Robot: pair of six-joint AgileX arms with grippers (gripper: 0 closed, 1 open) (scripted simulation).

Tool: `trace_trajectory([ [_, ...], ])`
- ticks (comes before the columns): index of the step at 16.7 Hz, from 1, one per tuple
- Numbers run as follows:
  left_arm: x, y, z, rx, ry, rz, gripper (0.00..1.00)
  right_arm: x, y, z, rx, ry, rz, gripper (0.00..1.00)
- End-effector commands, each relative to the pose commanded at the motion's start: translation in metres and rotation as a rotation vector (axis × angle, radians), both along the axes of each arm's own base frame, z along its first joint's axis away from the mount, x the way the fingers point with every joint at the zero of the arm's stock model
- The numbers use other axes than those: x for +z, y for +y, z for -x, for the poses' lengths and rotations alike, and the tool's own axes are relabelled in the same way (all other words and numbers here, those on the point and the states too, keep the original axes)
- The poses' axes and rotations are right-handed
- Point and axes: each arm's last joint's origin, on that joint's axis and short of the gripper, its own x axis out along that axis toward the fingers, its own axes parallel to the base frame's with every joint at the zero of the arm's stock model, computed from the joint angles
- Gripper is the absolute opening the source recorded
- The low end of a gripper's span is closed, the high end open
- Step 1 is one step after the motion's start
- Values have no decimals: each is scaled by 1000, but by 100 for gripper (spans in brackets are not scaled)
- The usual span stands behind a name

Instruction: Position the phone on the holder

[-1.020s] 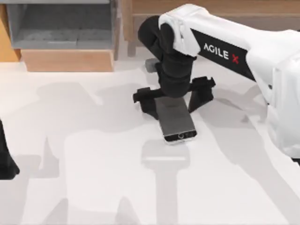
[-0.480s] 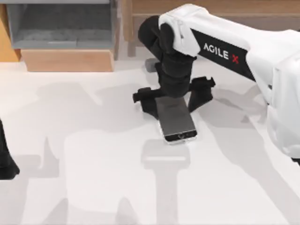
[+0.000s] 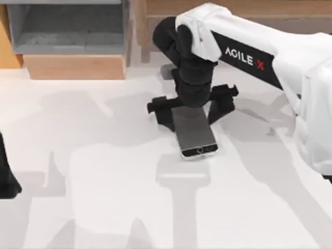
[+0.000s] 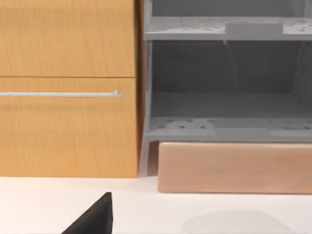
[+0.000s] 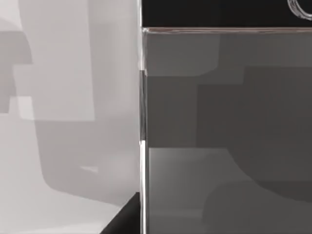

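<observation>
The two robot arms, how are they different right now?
The right arm stretches out over the middle of the table; the left arm sits at the table's left edge. The right end effector has its fingers either side of the phone; the left arm has nothing near it. The right arm shows white covers with black parts; the left one shows just black. Both are over the same white table.

Bare table point(image 3: 104, 181) left of the phone point(image 3: 196, 136); shelf point(image 3: 67, 31) behind.
</observation>
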Motion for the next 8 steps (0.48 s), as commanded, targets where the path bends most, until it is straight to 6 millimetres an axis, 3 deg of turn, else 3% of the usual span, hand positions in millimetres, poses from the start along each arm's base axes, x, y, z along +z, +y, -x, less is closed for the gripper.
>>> trace_trajectory([
  [4,0,0,0,0,0,0,100,17,0,0,-1,-5,-3,0],
  [8,0,0,0,0,0,0,100,16,0,0,-3,-2,-2,0],
])
